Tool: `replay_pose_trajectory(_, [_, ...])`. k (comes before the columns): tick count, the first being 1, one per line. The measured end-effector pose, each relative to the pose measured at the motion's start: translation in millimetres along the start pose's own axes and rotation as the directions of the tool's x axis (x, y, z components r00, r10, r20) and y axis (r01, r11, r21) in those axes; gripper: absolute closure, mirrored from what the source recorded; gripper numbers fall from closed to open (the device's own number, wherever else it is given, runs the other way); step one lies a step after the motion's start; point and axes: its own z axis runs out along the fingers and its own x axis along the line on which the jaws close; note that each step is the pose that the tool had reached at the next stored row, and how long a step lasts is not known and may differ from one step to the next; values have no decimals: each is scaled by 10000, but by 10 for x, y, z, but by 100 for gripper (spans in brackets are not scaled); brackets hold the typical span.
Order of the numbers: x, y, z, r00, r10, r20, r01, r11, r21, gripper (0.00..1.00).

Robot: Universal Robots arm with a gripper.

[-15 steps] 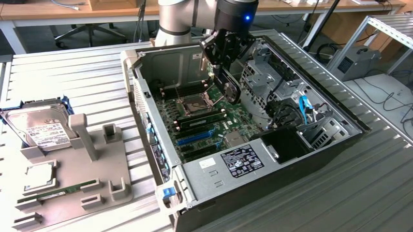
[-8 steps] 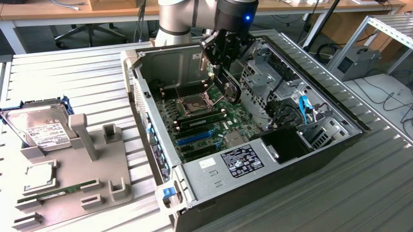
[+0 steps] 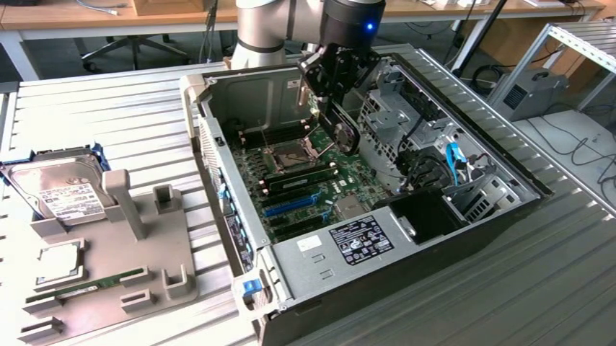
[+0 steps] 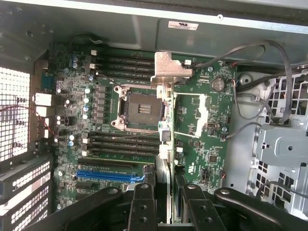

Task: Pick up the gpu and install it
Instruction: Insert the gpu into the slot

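Observation:
My gripper [image 3: 332, 97] hangs over the open computer case [image 3: 288, 285], shut on the gpu [image 3: 344, 133]. The card points down toward the motherboard [image 3: 332, 189], above the CPU socket [image 3: 287, 156] area and clear of the board. In the wrist view the gpu [image 4: 165, 127] appears edge-on, running from between my black fingers [image 4: 142, 207] out to its silver end bracket [image 4: 169, 70]. My gripper [image 4: 166, 199] clamps it from both sides. The blue expansion slot [image 4: 108, 175] lies beside the card, off its line.
A grey holder tray [image 3: 144, 245] at the exterior view's left carries a silver hard drive [image 3: 63, 193], a CPU [image 3: 60, 263] and a RAM stick [image 3: 86, 287]. Inside the case are the power supply [image 3: 361, 241], a drive cage [image 3: 390, 119] and loose cables [image 3: 452, 162].

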Motion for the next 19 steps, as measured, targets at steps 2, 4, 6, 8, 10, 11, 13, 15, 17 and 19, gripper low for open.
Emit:
replay_pose_trajectory(2, [0,0,0,10000,-33,0,33,10000,-1,74])
replay_pose_trajectory(4, [0,0,0,10000,-70,1,70,10000,-1,74])
replay_pose_trajectory(6, [0,0,0,10000,-96,1,96,10000,-2,74])
replay_pose_trajectory(8, [0,0,0,9999,-120,2,120,9999,-2,74])
replay_pose_trajectory(10, [0,0,0,9999,-145,1,145,9999,-3,74])
replay_pose_trajectory(11, [0,0,0,9999,-156,2,156,9999,-3,74])
replay_pose_trajectory(13, [0,0,0,9998,-194,2,194,9998,-4,74])
replay_pose_trajectory(15, [0,0,0,9998,-218,3,218,9998,-4,74])
replay_pose_trajectory(17, [0,0,0,9997,-242,3,242,9997,-4,74])
replay_pose_trajectory(19, [0,0,0,9996,-266,3,266,9996,-5,74])
